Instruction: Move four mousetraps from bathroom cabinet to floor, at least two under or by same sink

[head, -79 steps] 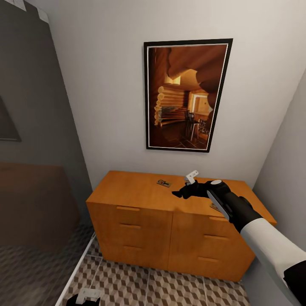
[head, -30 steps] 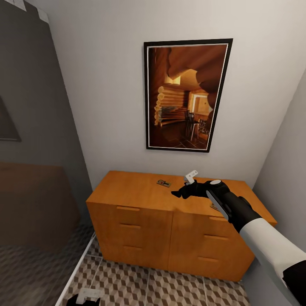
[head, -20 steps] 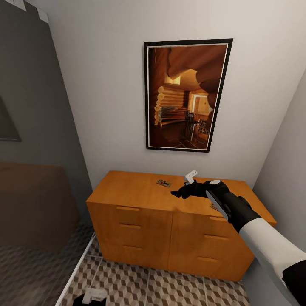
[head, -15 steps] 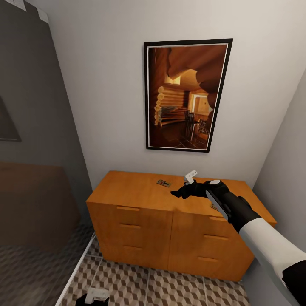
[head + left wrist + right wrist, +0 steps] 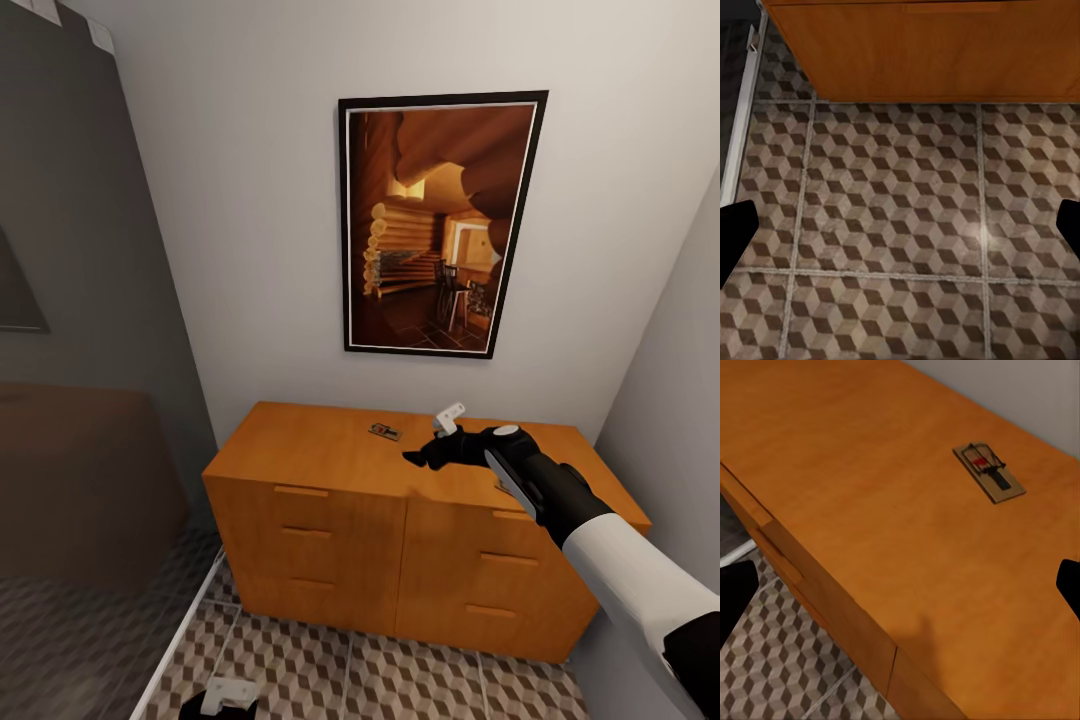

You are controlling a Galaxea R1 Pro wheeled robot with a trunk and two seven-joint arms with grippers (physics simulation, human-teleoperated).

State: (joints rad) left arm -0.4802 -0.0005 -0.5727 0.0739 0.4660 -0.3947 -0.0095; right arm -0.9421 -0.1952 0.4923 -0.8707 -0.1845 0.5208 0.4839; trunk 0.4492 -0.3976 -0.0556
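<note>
Home bathroom, cube-patterned tiled floor [image 5: 400, 670], wooden cabinet [image 5: 330, 470], framed picture [image 5: 440, 225]

Two mousetraps are counted on the top of the cabinet [image 5: 310, 520]. Only one cabinet is seen, with six drawer fronts, three in each half. One framed picture [image 5: 440, 225] is counted on the wall above the cabinet. Two grippers are counted: the right gripper [image 5: 415, 458] over the cabinet top, the left gripper [image 5: 228, 697] low in front of the cabinet.
</note>
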